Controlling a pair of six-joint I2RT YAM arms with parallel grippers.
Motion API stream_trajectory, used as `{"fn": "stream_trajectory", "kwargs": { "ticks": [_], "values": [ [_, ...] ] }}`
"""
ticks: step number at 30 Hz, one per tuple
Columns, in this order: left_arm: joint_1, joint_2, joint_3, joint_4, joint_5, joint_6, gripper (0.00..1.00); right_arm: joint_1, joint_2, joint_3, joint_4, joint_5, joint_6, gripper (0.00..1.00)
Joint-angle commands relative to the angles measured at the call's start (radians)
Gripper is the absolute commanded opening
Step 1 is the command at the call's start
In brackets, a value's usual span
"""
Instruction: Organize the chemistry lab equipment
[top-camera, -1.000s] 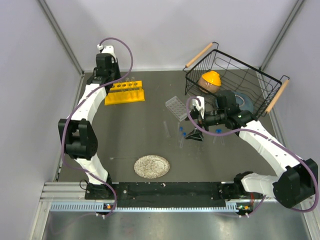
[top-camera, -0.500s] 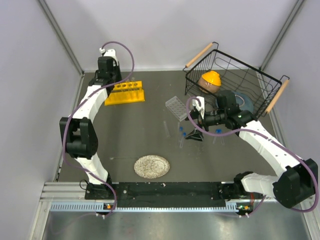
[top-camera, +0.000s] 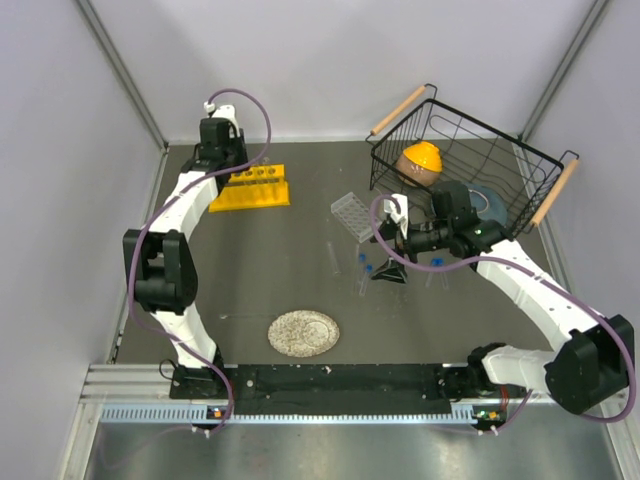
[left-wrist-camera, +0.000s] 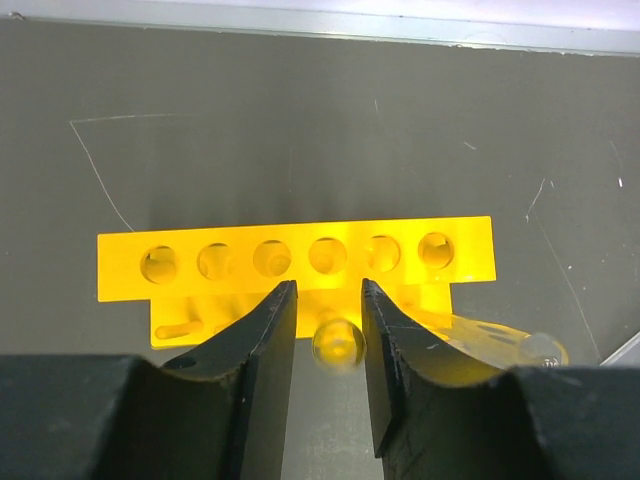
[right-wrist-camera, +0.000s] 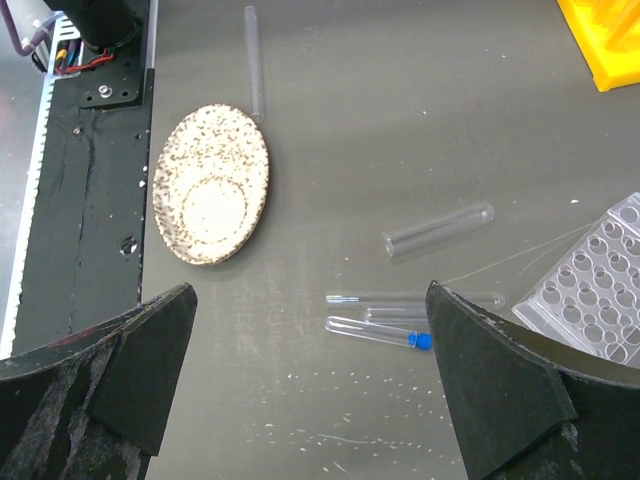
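The yellow tube rack (top-camera: 250, 187) stands at the back left, and my left gripper (top-camera: 222, 160) hangs over its left end. In the left wrist view the rack (left-wrist-camera: 300, 258) shows its holes. A clear test tube's rounded end (left-wrist-camera: 338, 342) sits between my left gripper's (left-wrist-camera: 325, 305) narrowly parted fingers, with a gap on its left side. Mid-table, my right gripper (top-camera: 388, 272) is wide open and holds nothing. Below it lie a blue-capped vial (right-wrist-camera: 378, 332), thin tubes (right-wrist-camera: 415, 299) and a wider test tube (right-wrist-camera: 438, 229). The clear grid rack (right-wrist-camera: 590, 290) lies beside them.
A black wire basket (top-camera: 470, 160) with wooden handles stands at the back right with an orange object (top-camera: 420, 160) in it. The speckled plate (top-camera: 303, 333) lies near the front, and one more tube (right-wrist-camera: 254, 60) lies beside it.
My left gripper has moved lower over the rack and its fingers have parted a little. The right arm has not moved.
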Motion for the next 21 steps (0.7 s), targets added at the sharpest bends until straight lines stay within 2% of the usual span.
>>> {"fn": "stream_trajectory", "kwargs": {
  "ticks": [1, 7, 14, 21],
  "values": [
    [-0.003, -0.018, -0.017, 0.047, -0.004, 0.001, 0.40, -0.009, 0.004, 0.004, 0.002, -0.018, -0.034, 0.99],
    [-0.003, -0.061, -0.030, 0.038, -0.027, -0.004, 0.54, -0.009, 0.007, 0.004, -0.004, -0.012, -0.045, 0.99],
    [-0.003, -0.187, -0.057, 0.038, -0.085, -0.008, 0.68, -0.009, 0.006, 0.001, -0.012, -0.012, -0.061, 0.99],
    [-0.002, -0.342, -0.158, 0.053, -0.137, -0.043, 0.77, -0.009, -0.002, -0.007, -0.021, -0.011, -0.090, 0.99]
  ]
}}
